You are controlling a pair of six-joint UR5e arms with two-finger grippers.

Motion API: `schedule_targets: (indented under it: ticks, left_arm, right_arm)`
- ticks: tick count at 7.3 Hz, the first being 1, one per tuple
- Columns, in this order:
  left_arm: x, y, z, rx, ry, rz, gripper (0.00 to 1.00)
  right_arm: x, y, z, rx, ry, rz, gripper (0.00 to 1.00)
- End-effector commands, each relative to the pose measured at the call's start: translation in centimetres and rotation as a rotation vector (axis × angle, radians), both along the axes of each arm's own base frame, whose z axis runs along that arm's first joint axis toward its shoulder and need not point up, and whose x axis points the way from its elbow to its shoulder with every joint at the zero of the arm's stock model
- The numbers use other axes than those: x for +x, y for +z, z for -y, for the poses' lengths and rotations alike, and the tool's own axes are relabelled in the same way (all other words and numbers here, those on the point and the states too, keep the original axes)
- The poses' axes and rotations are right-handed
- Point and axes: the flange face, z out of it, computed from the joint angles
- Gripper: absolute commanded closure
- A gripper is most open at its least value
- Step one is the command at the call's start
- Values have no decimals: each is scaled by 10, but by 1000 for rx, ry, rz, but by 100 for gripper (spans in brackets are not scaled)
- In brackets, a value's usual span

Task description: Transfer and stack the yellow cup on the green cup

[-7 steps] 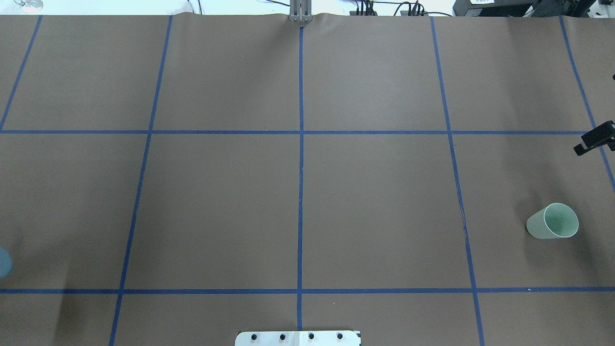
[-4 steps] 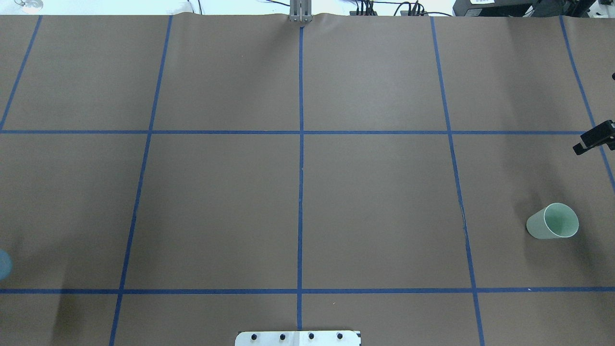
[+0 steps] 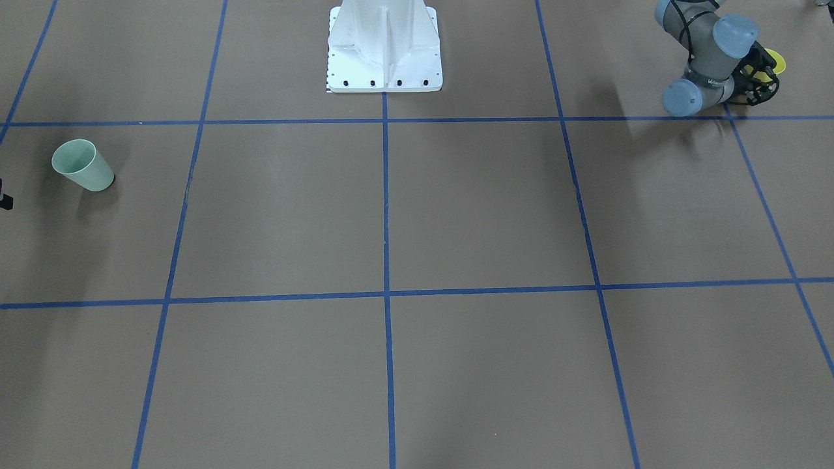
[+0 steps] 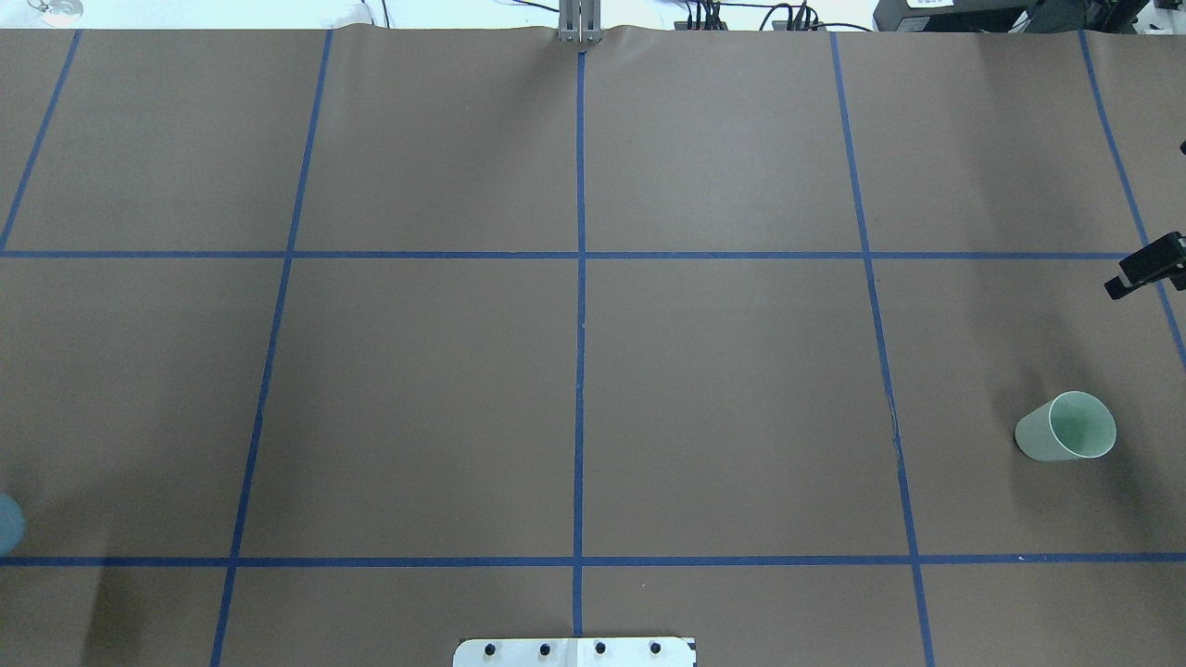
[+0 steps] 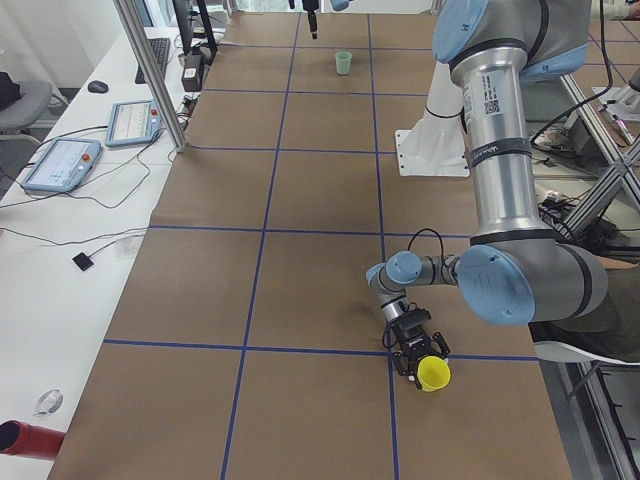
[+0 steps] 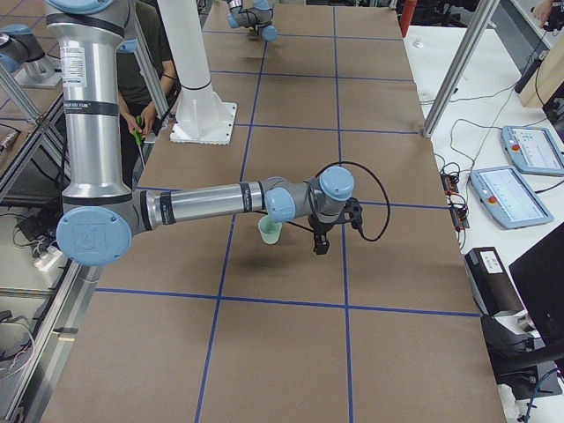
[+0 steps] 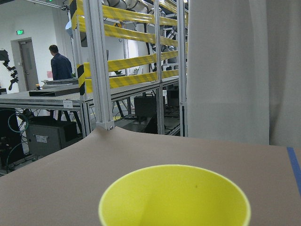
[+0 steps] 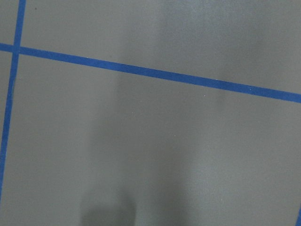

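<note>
The yellow cup (image 3: 775, 63) stands at the table's near-left corner; it also shows in the exterior left view (image 5: 433, 374) and fills the bottom of the left wrist view (image 7: 174, 197). My left gripper (image 3: 761, 70) lies low and level with its fingers on either side of the cup; I cannot tell whether they press on it. The green cup (image 4: 1066, 428) stands upright and empty at the far right. My right gripper (image 4: 1115, 285) points down, hangs just beyond the green cup and apart from it (image 6: 319, 247). It is wide open.
The white robot base (image 3: 384, 49) stands at the near edge's middle. Blue tape lines grid the brown table (image 4: 723, 408). A side bench with tablets (image 5: 60, 165) and a metal post (image 5: 150, 70) runs along the far edge. A person (image 6: 141, 88) stands behind the robot.
The left arm's blue joint cap at the overhead view's left edge has slid a little toward the robot. The right gripper and the green cup have barely moved.
</note>
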Motion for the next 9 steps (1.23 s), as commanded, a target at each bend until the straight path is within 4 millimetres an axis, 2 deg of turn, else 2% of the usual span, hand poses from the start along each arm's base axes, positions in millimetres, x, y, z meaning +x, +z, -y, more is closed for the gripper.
schedule_targets:
  ticks: [1, 2, 4, 6, 7, 8, 9]
  left_arm:
    - [-11, 6, -4, -4, 10, 16, 66]
    - [-28, 13, -9, -11, 17, 38, 69]
    - [-70, 28, -20, -56, 86, 59, 69]
    - [-83, 42, -12, -17, 215, 60, 68]
    - [-93, 58, -4, 36, 272, 72, 68]
    - [-110, 63, 16, 65, 325, 63, 68]
    - [-112, 53, 49, 64, 356, 13, 68]
  right_arm:
    - [0, -1, -1, -3, -2, 9, 0]
    - [-1, -3, -1, -3, -3, 18, 0]
    - [-1, -2, -1, -10, -1, 18, 0]
    - [-1, -3, -1, -18, 6, 21, 0]
    - [-2, -6, 1, -13, 6, 21, 0]
    - [-3, -9, 4, -8, 7, 23, 0]
    - [-4, -12, 10, -4, 7, 24, 0]
